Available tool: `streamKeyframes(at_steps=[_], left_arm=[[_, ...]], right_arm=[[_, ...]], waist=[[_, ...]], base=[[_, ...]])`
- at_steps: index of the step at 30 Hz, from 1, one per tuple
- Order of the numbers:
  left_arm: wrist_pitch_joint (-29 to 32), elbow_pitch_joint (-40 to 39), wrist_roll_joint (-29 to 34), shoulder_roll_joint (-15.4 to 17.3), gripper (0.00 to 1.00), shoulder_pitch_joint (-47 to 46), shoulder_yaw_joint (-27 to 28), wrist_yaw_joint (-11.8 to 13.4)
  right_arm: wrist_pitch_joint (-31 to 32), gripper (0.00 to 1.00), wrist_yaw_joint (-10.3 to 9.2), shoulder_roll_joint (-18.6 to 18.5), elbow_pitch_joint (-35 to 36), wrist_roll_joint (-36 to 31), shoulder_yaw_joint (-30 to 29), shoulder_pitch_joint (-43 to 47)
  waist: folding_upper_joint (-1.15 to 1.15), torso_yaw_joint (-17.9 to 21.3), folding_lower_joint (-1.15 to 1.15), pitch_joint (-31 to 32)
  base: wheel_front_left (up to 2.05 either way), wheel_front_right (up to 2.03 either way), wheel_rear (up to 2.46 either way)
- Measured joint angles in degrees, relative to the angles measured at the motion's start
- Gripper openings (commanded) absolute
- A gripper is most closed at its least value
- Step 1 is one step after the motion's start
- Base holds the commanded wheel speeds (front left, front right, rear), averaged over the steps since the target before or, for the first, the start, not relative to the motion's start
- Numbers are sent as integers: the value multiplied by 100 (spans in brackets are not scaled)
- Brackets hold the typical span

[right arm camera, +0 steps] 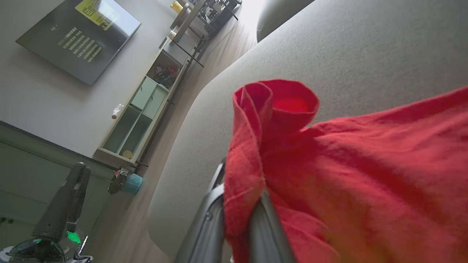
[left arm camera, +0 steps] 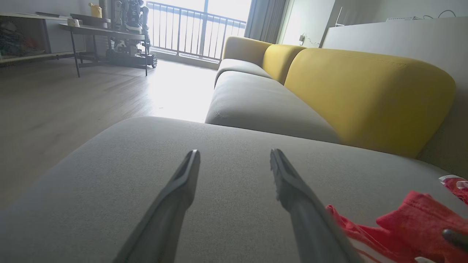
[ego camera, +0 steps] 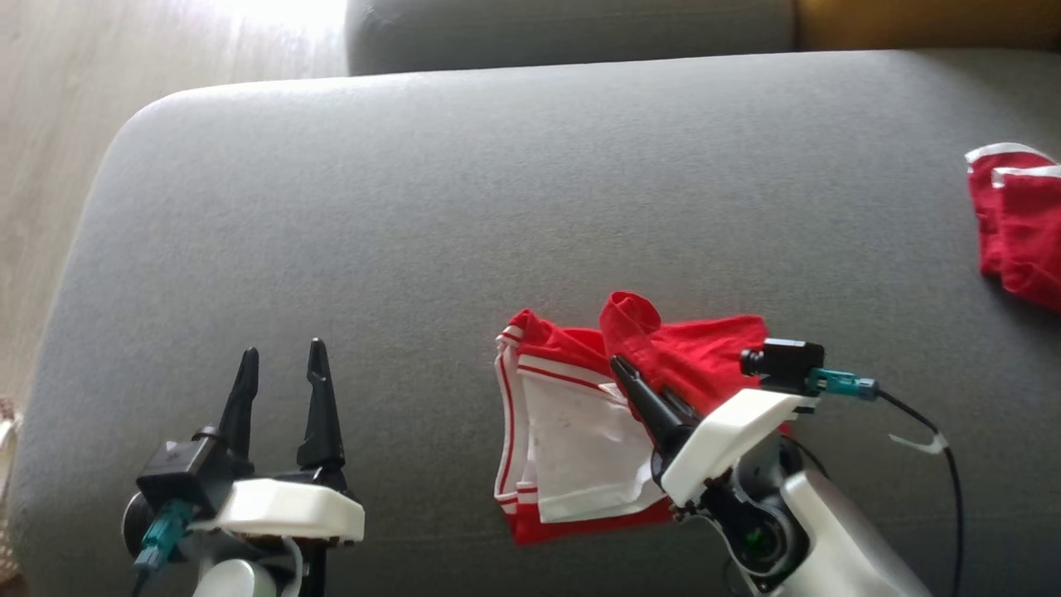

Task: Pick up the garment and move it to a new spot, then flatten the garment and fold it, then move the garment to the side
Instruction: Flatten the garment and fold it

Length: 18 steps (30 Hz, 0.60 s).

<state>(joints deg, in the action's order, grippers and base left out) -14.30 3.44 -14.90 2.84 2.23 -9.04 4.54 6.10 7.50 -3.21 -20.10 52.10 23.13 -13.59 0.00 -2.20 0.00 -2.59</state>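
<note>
Closest in is my right claw (ego camera: 627, 371), clamped on a raised fold of the red-and-white garment (ego camera: 580, 431). That pinch takes just a thin ridge of cloth, so, as I judge it, a quick lift could let it slip free, or the loose white half could drag and bunch. Most of the garment lies on the sofa (ego camera: 497, 207) at 8 o'clock from my right fingertips, near the seat's 6 o'clock edge, where it might slide off. My left claw (ego camera: 283, 348) stands open at 9 o'clock of the garment, well apart.
</note>
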Motion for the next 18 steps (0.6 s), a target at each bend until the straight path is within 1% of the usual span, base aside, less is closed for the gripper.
streamKeyframes(at_steps=[3,8,9,16,17,18], left_arm=[[0,0,-38,1,100,-5,-23,8],[0,36,-40,0,100,-16,-133,33],[0,45,-41,1,100,-18,-137,35],[0,60,-98,1,100,-27,-167,52],[0,60,-98,1,100,-27,-170,52],[0,63,-98,1,100,-27,-170,52]], right_arm=[[-229,0,0,-7,-292,202,235,-211],[-615,0,-1,-33,-894,758,643,-582],[-737,0,-1,-40,-1106,933,867,-727],[-1049,0,-1,-42,-1782,1441,1637,-1155],[-1070,15,-1,-43,-1914,1507,1717,-1190],[-1082,61,-1,-48,-2012,1573,1820,-1213]], waist=[[0,-140,0,-62],[0,-383,0,-179],[0,-470,0,-224],[0,-671,0,-294],[0,-683,0,-294],[0,-690,0,-291]], base=[[0,0,0],[0,0,0],[0,0,0],[0,0,0],[0,0,0],[0,0,0]])
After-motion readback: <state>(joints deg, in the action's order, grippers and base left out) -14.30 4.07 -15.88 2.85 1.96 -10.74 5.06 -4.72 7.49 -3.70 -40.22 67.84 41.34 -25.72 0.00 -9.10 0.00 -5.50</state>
